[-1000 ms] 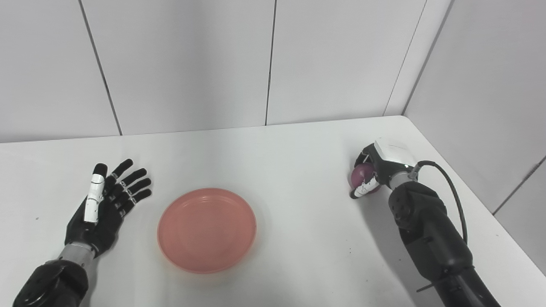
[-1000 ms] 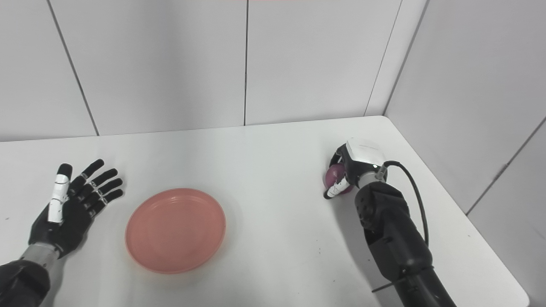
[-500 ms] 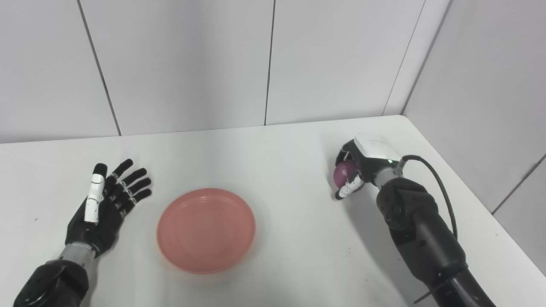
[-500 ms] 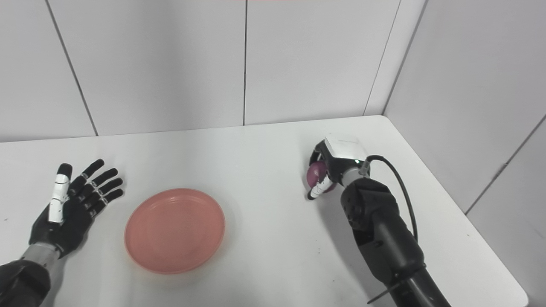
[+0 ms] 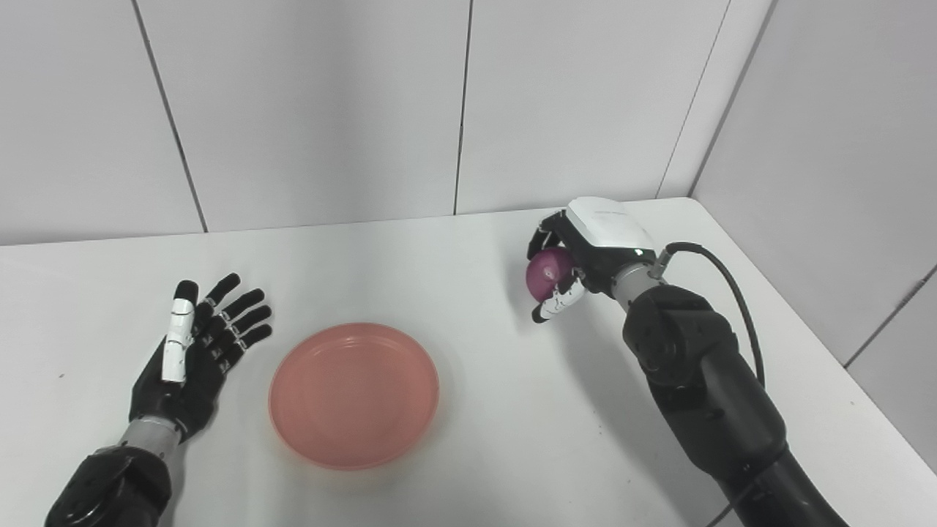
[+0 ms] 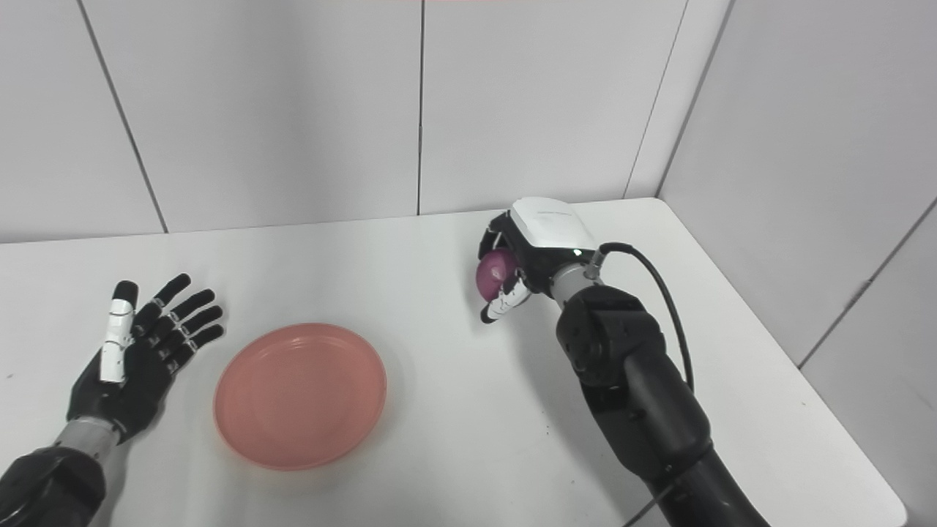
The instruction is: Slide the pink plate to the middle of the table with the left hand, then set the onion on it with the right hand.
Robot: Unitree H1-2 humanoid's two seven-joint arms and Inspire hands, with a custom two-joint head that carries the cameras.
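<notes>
The pink plate (image 5: 354, 394) lies flat on the white table (image 5: 483, 410), a little left of the middle and near the front. My right hand (image 5: 585, 252) is shut on the purple onion (image 5: 547, 271) and holds it in the air above the table, up and to the right of the plate. The onion shows between the fingers and the thumb. My left hand (image 5: 201, 351) rests open, palm up with fingers spread, just left of the plate and not touching it.
Grey wall panels (image 5: 315, 110) close off the back and right sides of the table. The table's right edge (image 5: 827, 351) runs close beside my right arm (image 5: 703, 380), which has a black cable looping off the wrist.
My right hand has lifted the onion off the table at the right and carried it left and up towards the plate. The left hand has shifted slightly right. The plate has not moved.
</notes>
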